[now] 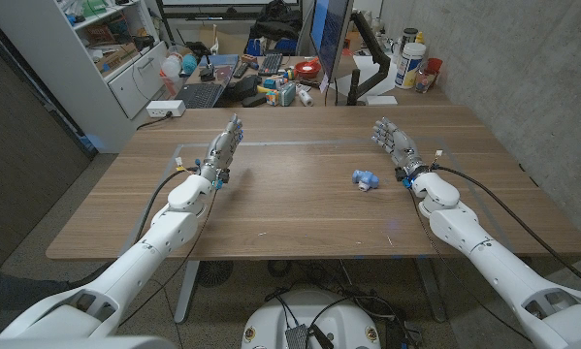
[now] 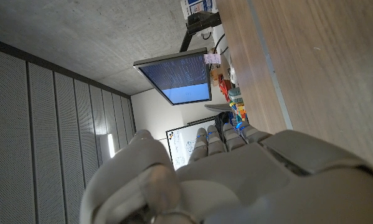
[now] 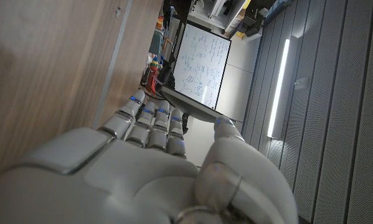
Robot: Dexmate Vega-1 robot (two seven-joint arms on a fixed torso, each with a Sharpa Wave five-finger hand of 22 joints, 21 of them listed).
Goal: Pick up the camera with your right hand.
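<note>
A small blue and white toy camera [image 1: 366,179] lies on the wooden table [image 1: 300,218], right of the middle. My right hand [image 1: 395,143] hovers above the table a short way to the camera's right and slightly beyond it, fingers stretched out and holding nothing. My left hand [image 1: 224,149] hovers above the left half of the table, fingers also extended and empty. The right wrist view shows the back of my right hand [image 3: 142,162] with fingers straight beside bare tabletop. The left wrist view shows my left hand [image 2: 236,174] likewise.
The far edge of the table borders a cluttered desk with a laptop [image 1: 202,93], a monitor [image 1: 331,29], bottles and small boxes. A white power strip [image 1: 165,109] sits at the far left corner. A thin cable runs along the right arm.
</note>
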